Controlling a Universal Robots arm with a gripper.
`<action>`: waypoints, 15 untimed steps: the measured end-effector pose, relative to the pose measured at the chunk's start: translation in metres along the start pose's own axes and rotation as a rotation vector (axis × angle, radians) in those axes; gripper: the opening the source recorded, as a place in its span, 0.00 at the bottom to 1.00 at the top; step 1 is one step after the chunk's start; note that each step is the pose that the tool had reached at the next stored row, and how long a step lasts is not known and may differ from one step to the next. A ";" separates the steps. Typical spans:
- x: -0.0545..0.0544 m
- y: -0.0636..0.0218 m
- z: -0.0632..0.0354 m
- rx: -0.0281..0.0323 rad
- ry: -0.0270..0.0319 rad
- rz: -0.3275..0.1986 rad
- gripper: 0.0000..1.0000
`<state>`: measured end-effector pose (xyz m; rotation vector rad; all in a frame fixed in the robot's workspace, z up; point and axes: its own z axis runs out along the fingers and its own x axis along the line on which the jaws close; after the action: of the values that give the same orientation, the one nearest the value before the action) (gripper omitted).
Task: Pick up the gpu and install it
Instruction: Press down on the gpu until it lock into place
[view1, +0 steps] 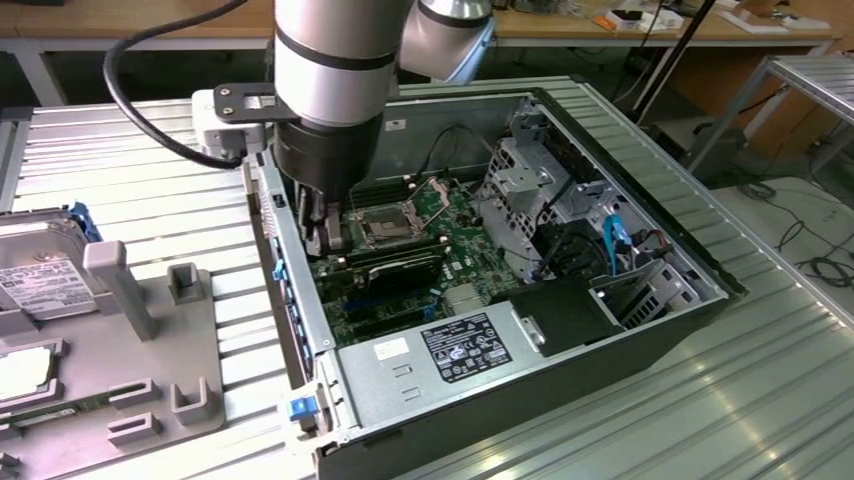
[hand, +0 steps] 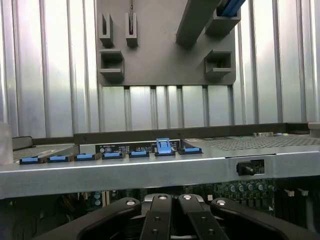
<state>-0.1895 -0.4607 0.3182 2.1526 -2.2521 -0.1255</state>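
The gripper is fully closed with its fingers pressed together, reaching down inside the open computer case. It holds nothing. Just beside and below it, the gpu sits on the motherboard. Farther off, a grey holder tray lies on the ribbed surface.

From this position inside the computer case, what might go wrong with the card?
1. The gripper sits low between the case wall and the CPU socket; a sideways move may hit either one.
2. The gpu lies across the motherboard; whether it is fully seated cannot be seen, so it may be tilted in its slot.
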 end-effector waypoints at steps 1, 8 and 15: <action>0.000 0.0000 0.0000 -0.0001 0.0000 0.000 0.11; 0.001 -0.0006 0.0070 -0.0003 -0.0012 0.000 0.11; -0.006 -0.0004 0.0085 -0.0030 -0.0026 0.000 0.11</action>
<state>-0.1894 -0.4539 0.3100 2.1522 -2.2519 -0.1316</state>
